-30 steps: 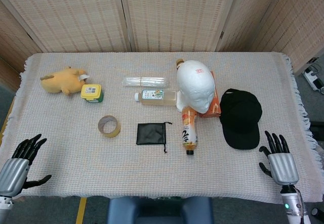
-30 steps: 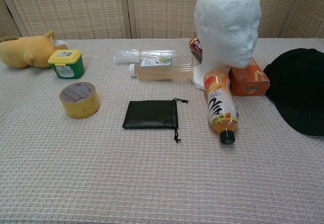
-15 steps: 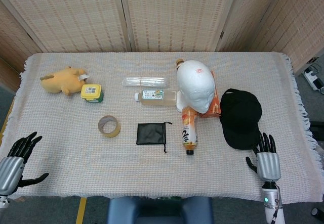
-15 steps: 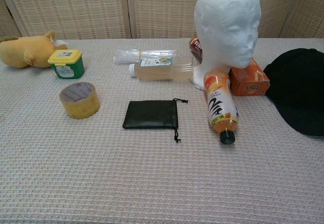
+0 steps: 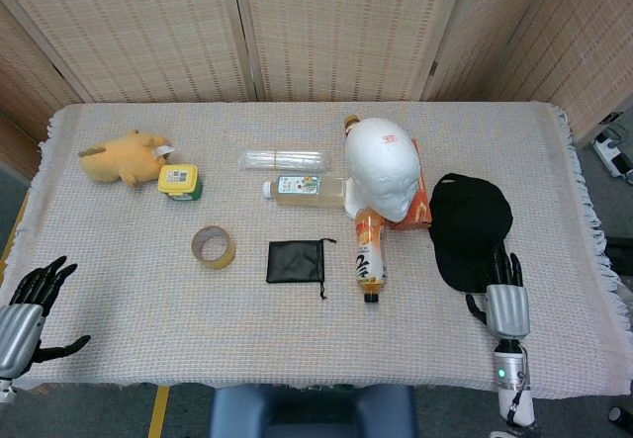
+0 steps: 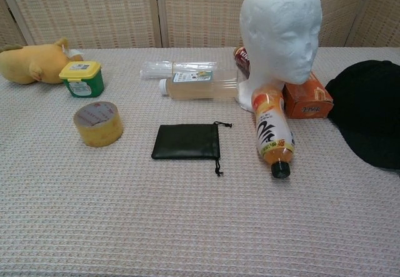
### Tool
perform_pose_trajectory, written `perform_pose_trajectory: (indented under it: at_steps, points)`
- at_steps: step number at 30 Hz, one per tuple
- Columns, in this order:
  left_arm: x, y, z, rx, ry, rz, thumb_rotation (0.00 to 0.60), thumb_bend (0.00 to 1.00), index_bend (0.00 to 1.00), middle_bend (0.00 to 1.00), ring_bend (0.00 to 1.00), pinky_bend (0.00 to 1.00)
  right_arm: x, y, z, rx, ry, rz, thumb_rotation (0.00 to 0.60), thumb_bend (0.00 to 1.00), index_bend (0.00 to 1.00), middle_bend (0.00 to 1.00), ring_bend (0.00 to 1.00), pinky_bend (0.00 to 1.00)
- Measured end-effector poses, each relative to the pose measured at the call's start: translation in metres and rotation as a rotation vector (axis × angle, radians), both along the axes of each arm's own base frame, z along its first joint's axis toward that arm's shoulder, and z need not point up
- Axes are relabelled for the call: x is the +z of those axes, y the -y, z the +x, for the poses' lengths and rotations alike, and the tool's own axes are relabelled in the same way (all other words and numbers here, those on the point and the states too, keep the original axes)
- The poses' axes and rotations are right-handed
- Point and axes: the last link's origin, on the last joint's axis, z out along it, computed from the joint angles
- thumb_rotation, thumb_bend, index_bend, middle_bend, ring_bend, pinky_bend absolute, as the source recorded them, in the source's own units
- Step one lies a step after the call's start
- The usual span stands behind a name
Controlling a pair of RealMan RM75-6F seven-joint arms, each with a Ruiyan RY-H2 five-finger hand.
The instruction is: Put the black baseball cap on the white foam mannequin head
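- Woven cloth covers the surface (image 5: 297, 319) before reed screens;
- right robot hand (image 5: 504, 305), fingers spread, empty, fingertips at the black cap (image 5: 470, 230) brim;
- white foam head (image 5: 383, 168) left of the cap;
- left robot hand (image 5: 22, 309) spread, empty.

Right hand (image 5: 505, 306) sits near the bench (image 5: 119, 260) front edge, palm down, fingers spread and pointing forward, holding nothing. Left hand (image 5: 22, 314) hangs at the front left corner, fingers splayed, empty
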Motion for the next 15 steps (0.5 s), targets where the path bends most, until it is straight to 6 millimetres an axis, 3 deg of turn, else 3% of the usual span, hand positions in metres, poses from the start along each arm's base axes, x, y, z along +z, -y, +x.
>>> perform_pose_trajectory:
  at_steps: [15]
  points:
    - [-0.003,-0.008,-0.006,0.027,-0.022,0.023,0.600,0.17,0.08,0.00,0.00,0.04,0.001,0.018,0.005,-0.003,0.017,-0.021,0.600,0.28,0.44,0.01,0.00,0.00]
